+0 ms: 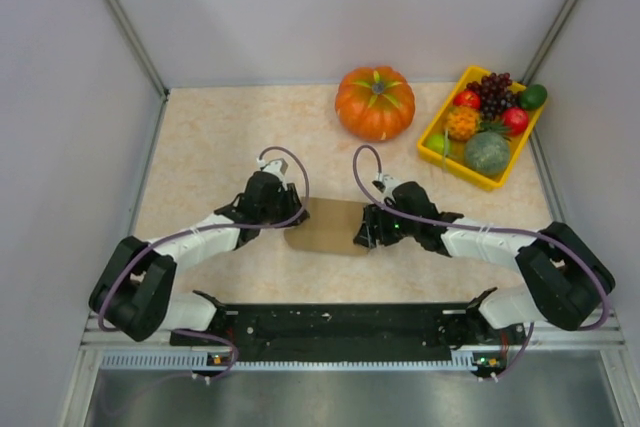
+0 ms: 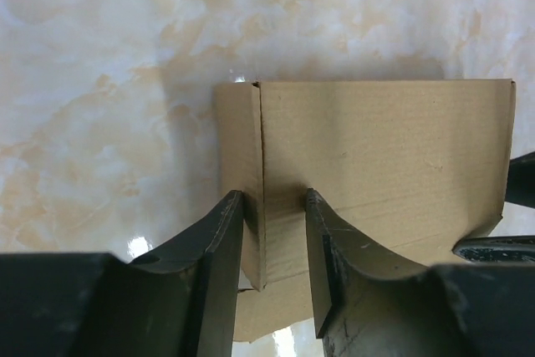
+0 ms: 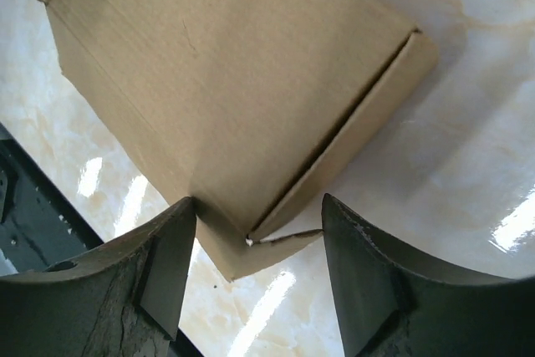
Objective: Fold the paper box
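left claw point(image 2: 272, 196), right claw point(image 3: 259, 201) straddle plain paper box point(image 1: 328, 227) edges

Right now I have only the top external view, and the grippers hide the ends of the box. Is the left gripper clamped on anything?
Observer: No. In the left wrist view the left gripper is open, its jaws either side of a folded side edge of the paper box, with a gap showing.
Operator: And the right one?
Observer: The right gripper is open too. A corner of the box sits between its jaws, unclamped.
Operator: Anything loose there?
Observer: A small flap pokes out beneath that corner.
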`<state>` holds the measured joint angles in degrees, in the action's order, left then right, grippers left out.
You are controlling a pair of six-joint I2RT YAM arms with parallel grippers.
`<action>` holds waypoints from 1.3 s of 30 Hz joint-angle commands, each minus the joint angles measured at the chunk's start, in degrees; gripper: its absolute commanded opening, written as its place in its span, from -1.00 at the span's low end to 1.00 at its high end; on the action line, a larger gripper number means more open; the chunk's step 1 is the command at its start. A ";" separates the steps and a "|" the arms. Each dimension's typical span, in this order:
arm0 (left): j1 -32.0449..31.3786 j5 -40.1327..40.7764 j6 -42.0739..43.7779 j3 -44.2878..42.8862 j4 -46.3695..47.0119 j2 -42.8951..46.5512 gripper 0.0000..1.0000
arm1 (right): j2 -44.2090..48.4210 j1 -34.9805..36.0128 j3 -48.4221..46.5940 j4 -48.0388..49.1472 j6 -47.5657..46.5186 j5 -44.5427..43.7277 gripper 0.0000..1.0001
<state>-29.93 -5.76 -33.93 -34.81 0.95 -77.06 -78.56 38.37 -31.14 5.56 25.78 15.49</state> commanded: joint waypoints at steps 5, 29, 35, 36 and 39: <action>-0.04 7.83 0.44 6.24 -10.51 15.87 0.48 | 9.46 -0.49 -4.90 -17.15 -3.45 -16.96 0.51; 4.88 -11.17 2.38 0.87 -2.89 4.29 0.44 | -0.45 -5.32 -5.52 -0.03 3.39 9.03 0.29; 6.64 -22.26 -2.88 3.86 3.08 3.84 0.01 | -2.03 -6.38 -4.19 4.81 13.23 17.99 0.05; 6.64 -25.06 -4.89 4.57 4.14 4.54 -0.01 | -2.73 -6.64 -4.37 5.50 15.42 19.13 0.05; 6.73 -21.70 -5.27 5.36 1.27 7.88 0.25 | -1.52 -7.35 -6.64 -4.50 9.09 19.43 0.20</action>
<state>-22.59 -22.31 -35.68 -30.50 -0.19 -73.23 -80.73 31.38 -34.92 5.21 36.69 29.80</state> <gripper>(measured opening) 0.517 0.541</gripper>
